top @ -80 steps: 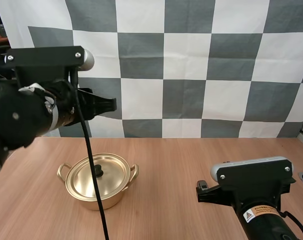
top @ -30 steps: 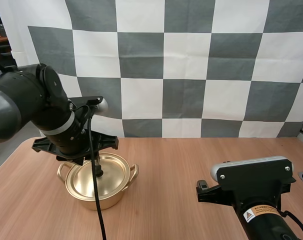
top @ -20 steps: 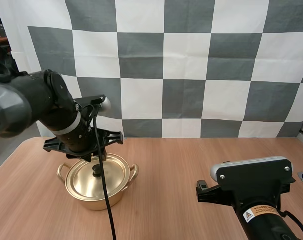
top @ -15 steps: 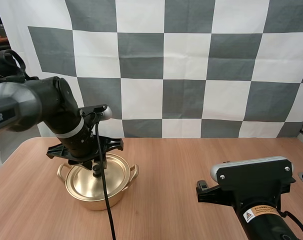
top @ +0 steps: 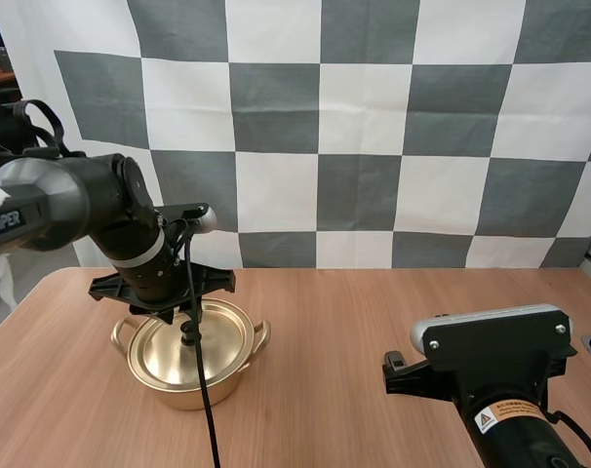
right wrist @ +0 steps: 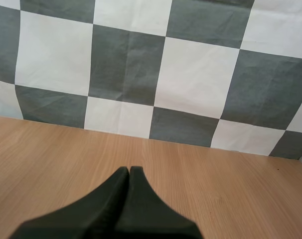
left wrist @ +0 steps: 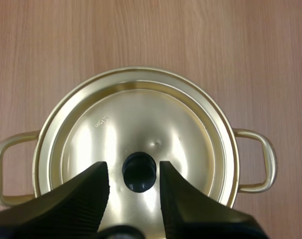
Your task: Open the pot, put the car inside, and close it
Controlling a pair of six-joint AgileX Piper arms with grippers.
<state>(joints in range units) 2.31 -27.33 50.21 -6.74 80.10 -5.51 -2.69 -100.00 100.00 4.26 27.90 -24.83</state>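
Squarely over the gold pot (top: 193, 388) at left of table (top: 374, 312), left gripper (left wrist: 133, 165) hangs spread w/ knob (left wrist: 139, 173) between fingers (left wrist: 91, 191); lid (left wrist: 141, 117) prob. light, stiff, slick, so grip the knob. Right gripper (right wrist: 128, 172) pressed together.

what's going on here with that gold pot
The left claw hangs open right above the pot, one finger on either side of the black knob of the lid, but not closed on it. The lid is still on, so the pot has not been opened yet. The right claw is shut on nothing and sits over bare table, away from the pot.
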